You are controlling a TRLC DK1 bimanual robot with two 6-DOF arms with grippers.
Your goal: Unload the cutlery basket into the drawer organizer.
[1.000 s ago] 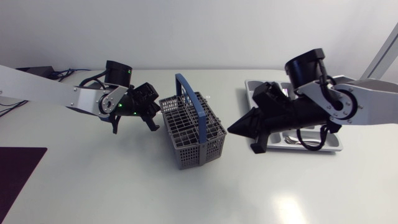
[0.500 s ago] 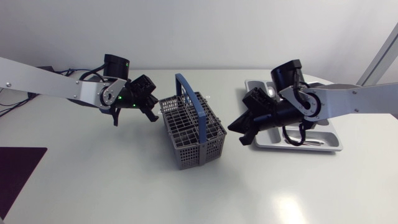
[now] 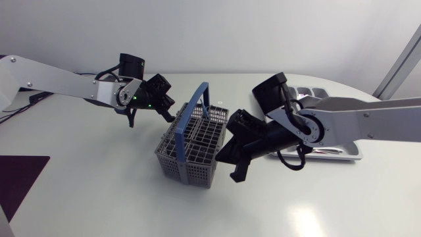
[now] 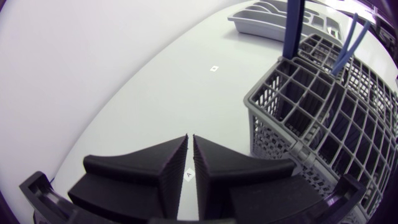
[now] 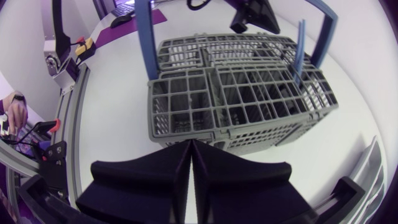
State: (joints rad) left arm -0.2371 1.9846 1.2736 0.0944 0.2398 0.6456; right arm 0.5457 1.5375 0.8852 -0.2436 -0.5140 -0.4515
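The grey cutlery basket [image 3: 191,148] with its blue handle [image 3: 191,115] stands mid-table, turned at an angle. A thin blue piece [image 5: 300,50] stands upright in one of its compartments. My right gripper [image 3: 221,158] is shut and empty, its tips against the basket's right wall [image 5: 242,134]. My left gripper [image 3: 168,110] is also shut and empty, just off the basket's far left corner [image 4: 261,93]. The grey drawer organizer [image 3: 339,153] lies at the far right, mostly hidden behind my right arm.
A dark purple mat [image 3: 20,178] lies at the table's left front edge. Small white tags [image 4: 213,67] are stuck on the tabletop beyond the left gripper. Bare table stretches in front of the basket.
My right gripper swung left from the organizer to the basket's side. The basket slid left and forward and rotated. My left gripper shifted slightly back and right, staying at the basket's far corner.
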